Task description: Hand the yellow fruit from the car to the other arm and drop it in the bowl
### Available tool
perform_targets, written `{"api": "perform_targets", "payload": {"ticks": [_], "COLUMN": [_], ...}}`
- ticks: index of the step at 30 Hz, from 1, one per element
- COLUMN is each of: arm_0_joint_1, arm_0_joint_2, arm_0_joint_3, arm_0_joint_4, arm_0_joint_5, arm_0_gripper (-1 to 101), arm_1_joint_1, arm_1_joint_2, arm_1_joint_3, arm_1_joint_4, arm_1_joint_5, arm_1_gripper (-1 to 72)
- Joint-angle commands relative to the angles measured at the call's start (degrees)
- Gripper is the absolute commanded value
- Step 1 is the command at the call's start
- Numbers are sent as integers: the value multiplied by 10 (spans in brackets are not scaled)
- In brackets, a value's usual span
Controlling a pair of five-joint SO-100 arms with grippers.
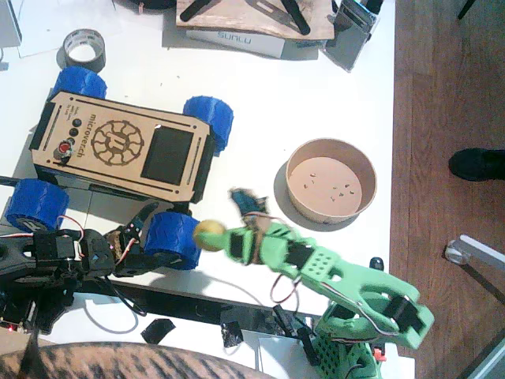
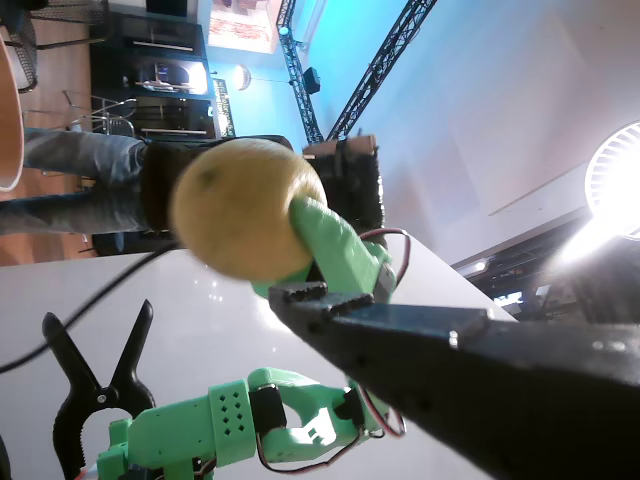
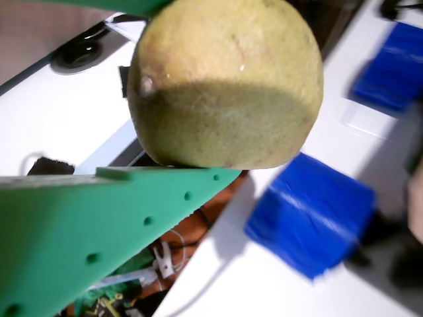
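a: where is the small round dull-yellow fruit point(image 1: 208, 234) right now?

b: in the air just off the front right blue wheel point(image 1: 172, 240) of the flat light-wood car point(image 1: 122, 144), between the two arms. the bright green perforated arm point(image 1: 355, 288) on the right reaches left across the white table point(image 1: 316, 95), and its gripper point(image 1: 229, 239) has the fruit at its tip.

a: is that pincer really closed on it?

b: yes. in a wrist view the fruit point(image 3: 225, 82) fills the top of the picture and sits pressed on the green finger point(image 3: 99, 224) below it. in a wrist view from the other side a green finger point(image 2: 335, 245) lies against the fruit point(image 2: 245, 208).

a: and the black arm point(image 1: 55, 257) on the left?

b: its gripper point(image 1: 142, 225) points right toward that same wheel, its black fingers parted, with nothing between them. the fruit is near it but not touching.

a: the bowl?

b: the round shallow tan cardboard bowl point(image 1: 331, 181) stands well apart to the right of the car, with nothing in it. a grey tape roll point(image 1: 84, 47) lies at the far left edge.
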Motion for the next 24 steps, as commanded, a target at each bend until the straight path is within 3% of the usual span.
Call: {"api": "perform_targets", "payload": {"ticks": [1,5,7,11,16,24], "arm_0_joint_1": [-1,-22,-54,-123,-194,-345], "arm_0_joint_2": [5,21,33,34,47,87], "arm_0_joint_3": [1,1,1,-2,-7,-8], "arm_0_joint_4": [-5,11,24,53,98,289], "arm_0_joint_5": [1,2,3,19,140,313], "arm_0_gripper": [500,135,1,0,0,0], "arm_1_joint_1": [40,97,127,186,244,307], "arm_1_joint_2": [61,91,96,96,70,10], "arm_1_joint_3": [-3,-5,-8,-10,-23,-62], "arm_1_joint_4": [26,63,73,74,83,108], "arm_1_joint_5": [13,60,86,134,204,272], "arm_1_gripper": [1,1,1,1,0,0]}}
